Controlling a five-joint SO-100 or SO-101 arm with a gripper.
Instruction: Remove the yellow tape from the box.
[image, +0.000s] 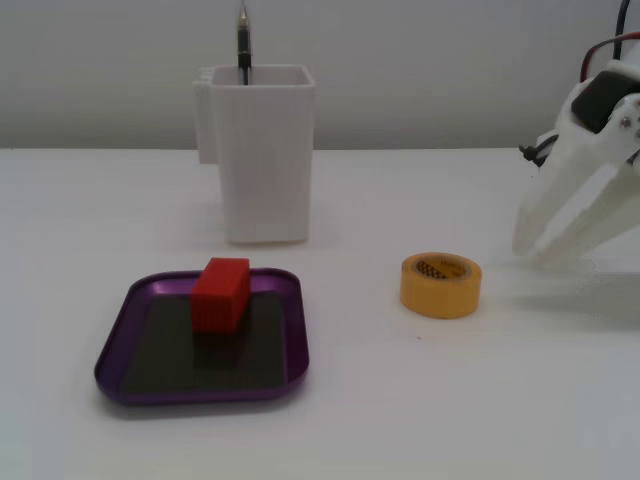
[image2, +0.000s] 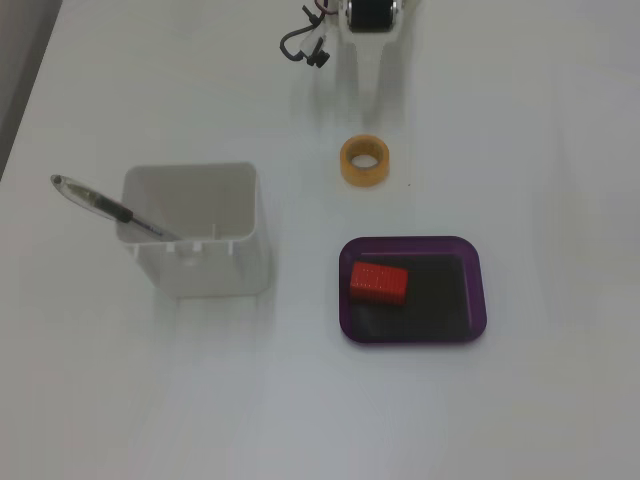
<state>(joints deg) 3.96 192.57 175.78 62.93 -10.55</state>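
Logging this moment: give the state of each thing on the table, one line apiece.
yellow tape: flat on the table, outside the box.
box: holds only the red block.
red block: inside the box.
white container: upright, pen inside.
end effector: closed, empty.

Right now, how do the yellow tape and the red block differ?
The yellow tape is a round ring with a hollow centre; the red block is a solid box shape. The tape lies on the bare table, the block inside the purple tray. Both look similar in width.
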